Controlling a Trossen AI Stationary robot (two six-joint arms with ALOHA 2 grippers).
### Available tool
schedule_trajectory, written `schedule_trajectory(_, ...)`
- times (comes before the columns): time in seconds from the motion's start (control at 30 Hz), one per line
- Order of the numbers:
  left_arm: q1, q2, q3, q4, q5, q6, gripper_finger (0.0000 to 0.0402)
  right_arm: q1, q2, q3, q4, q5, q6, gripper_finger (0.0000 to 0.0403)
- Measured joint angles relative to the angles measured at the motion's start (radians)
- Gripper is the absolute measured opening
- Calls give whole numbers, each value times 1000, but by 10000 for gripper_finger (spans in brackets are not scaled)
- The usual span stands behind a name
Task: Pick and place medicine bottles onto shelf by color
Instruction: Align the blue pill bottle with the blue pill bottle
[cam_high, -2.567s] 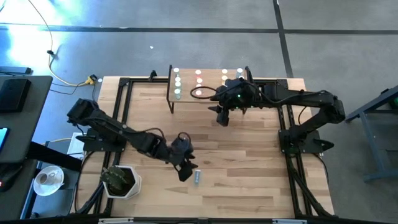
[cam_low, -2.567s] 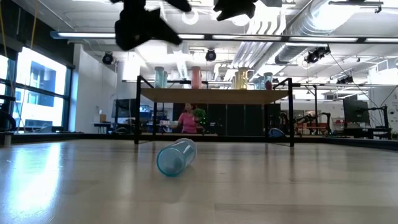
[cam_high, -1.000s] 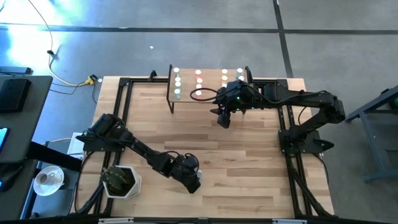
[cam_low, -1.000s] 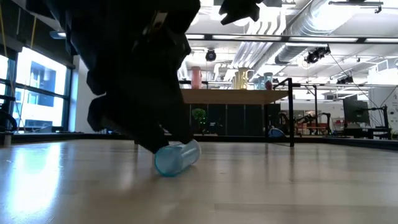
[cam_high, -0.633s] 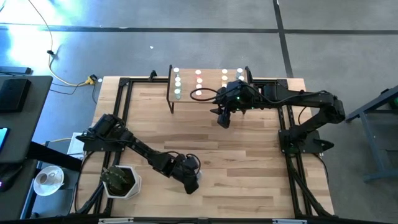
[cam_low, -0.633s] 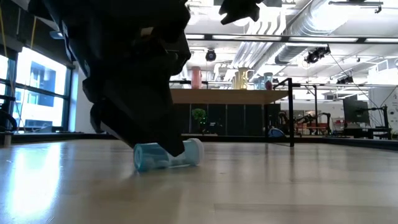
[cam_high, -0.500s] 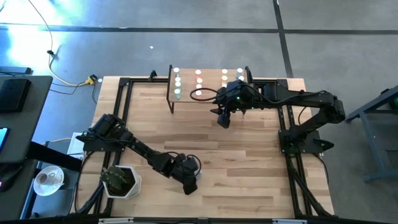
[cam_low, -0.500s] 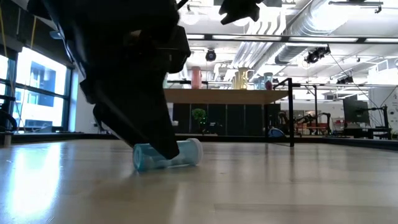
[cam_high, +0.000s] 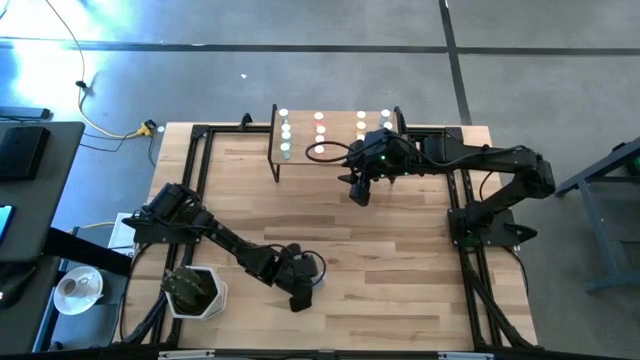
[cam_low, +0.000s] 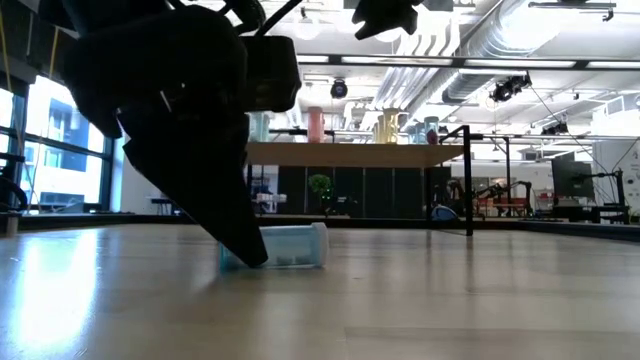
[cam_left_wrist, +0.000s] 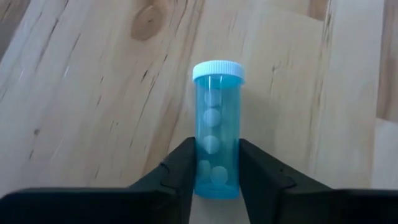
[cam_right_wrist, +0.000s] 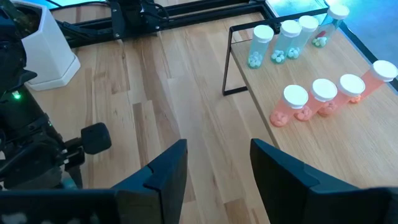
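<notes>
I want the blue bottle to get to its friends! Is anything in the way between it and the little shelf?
Nothing visible blocks it. The left gripper is shut on the blue bottle, which lies on the table. Only bare wood lies between it and the shelf. The right gripper hovers open just in front of the shelf, so watch that.

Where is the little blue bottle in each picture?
High view: blue bottle at the left gripper, near the table's front edge.
Low view: lying flat under that gripper.
Left wrist view: middle, between the fingers.
Right wrist view: not visible.
Shared landmark: the left gripper.
</notes>
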Motion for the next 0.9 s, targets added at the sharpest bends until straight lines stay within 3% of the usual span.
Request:
schedule_trajectory(0.53, 44, 4, -4, 69, 37, 99, 87, 5, -85, 0, -51, -50, 22, 167)
schedule_trajectory(0.9, 141, 7, -4, 346, 136, 255, 86, 43, -185, 1, -197, -138, 42, 167)
